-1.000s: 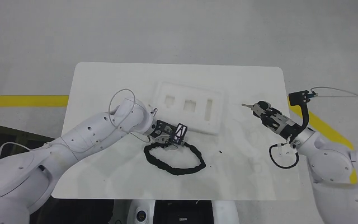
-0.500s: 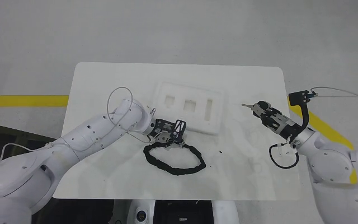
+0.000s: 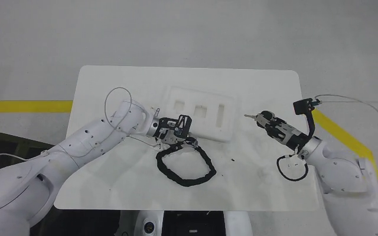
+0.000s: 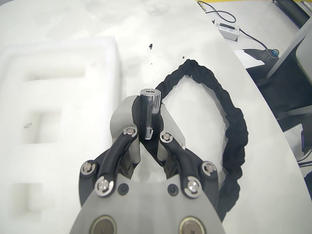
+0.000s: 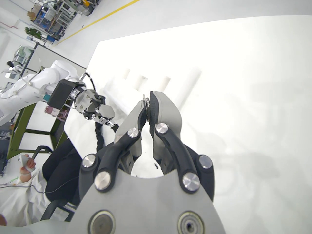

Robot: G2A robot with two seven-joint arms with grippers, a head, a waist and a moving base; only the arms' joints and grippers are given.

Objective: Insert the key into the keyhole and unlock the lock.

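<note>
Here, near the middle of the white table (image 3: 118,88) from left to right, the left gripper (image 4: 147,113) is closed almost fully on the lock (image 4: 149,103), a short chrome cylinder pinched between the two pads, with only the cylinder's width between them. The cylinder's free end, where the slot of the keyhole (image 4: 150,90) shows, sticks out past the fingertips and faces away from the wrist, toward the right arm. From the lock a chain in a black fabric sleeve (image 4: 236,127) runs out and lies on the table as a closed loop on the near side of the gripper. Just beyond the gripper and the loop sits a white foam tray (image 3: 204,94) with three rectangular recesses in a row across it. A small thin ring-like mark (image 4: 28,125) shows on the foam at the edge of one recess, and what it is cannot be told. A few dark specks (image 3: 233,159) lie on the table to the right of the loop. Further right, past the tray's end, the key (image 3: 251,116) sticks out of the right gripper (image 3: 263,117), its blade pointing toward the tray and the left arm, well apart from the lock. The right gripper's pads are pressed together on the key's head, with no gap visible between them.
</note>
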